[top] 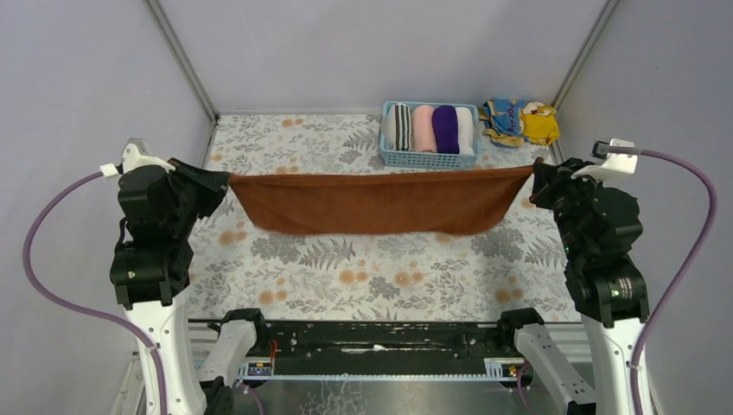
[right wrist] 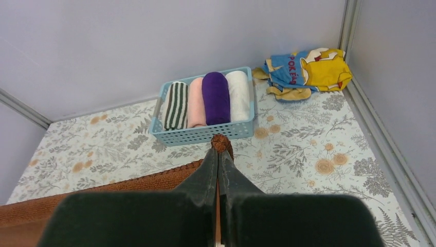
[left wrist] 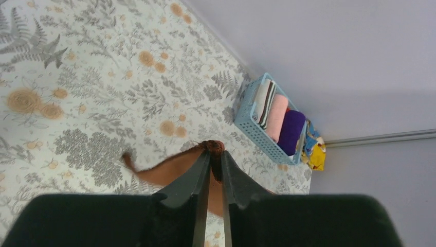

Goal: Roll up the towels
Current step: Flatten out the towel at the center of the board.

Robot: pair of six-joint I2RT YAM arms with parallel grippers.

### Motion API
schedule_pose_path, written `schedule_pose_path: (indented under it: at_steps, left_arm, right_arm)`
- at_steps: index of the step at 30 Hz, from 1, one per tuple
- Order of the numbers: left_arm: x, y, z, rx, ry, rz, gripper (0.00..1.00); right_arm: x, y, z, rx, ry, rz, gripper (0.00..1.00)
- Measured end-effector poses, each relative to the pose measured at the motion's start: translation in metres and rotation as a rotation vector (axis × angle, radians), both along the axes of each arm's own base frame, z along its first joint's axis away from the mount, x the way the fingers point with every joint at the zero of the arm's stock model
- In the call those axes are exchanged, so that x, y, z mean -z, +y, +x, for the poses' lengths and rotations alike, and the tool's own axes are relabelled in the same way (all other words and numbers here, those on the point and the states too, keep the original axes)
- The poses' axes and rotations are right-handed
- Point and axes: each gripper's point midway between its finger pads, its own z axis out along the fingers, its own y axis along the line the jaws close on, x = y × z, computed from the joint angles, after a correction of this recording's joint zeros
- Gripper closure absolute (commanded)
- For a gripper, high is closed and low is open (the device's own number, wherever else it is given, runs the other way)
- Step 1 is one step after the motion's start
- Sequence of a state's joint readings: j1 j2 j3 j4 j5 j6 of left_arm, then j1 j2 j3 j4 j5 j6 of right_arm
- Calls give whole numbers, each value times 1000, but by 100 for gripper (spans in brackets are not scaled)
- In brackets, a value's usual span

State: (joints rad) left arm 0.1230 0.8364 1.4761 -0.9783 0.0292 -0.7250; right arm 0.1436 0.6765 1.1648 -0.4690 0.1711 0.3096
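- Position: the rust-brown towel [top: 380, 203] hangs spread in the air between both arms, above the bench [top: 346, 277], its top edge nearly straight. The purple towel [top: 445, 128] lies rolled in the basket [top: 428, 161] at the far edge.
- Left claw [top: 223, 180]: pinches one top corner. The wrist view shows a narrow gap between the jaws with cloth in it, so treat this grip as light.
- Right claw [top: 536, 173]: pressed together on the opposite corner.
- Step in hand, as judged: lay the towel flat before rolling.
- Lower both corners at the same rate so that the hanging edge touches first, then draw toward the arm bases to lay the cloth without folds.
- Keep the tension even; a slack side wrinkles.
- Release only once the corners rest on the bench, clear of the basket.
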Motion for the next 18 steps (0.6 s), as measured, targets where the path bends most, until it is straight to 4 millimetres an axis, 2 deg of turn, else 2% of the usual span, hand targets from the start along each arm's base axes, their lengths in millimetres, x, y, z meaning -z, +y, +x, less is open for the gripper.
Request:
schedule_pose_path:
  at_steps: [2,4,6,7,10,12,14,16,18]
  left_arm:
    - [7,0,-2,3,25,3,89]
    - [23,0,3,6,73,3,90]
    - [55,1,13,12,165,-4,91]
    - [79,2,20,18,232,-11,92]
    - [153,2,40,30,438,-43,97]
    - [205,2,53,39,574,-69,100]
    - [259,-1,62,48,717,-102,100]
    - [299,-4,68,51,824,-127,100]
    - [330,-6,78,51,895,-142,100]
  right_arm:
    - [-11,-1,-7,0,-11,2,99]
    - [-10,-1,-6,1,7,0,99]
    - [3,0,4,3,59,-4,99]
    - [16,2,13,5,96,-5,100]
    - [84,5,49,21,262,-14,100]
    - [150,6,68,42,410,-26,100]
    - [214,6,79,61,550,-41,100]
    - [275,5,82,78,681,-61,100]
    - [311,5,85,85,764,-75,100]
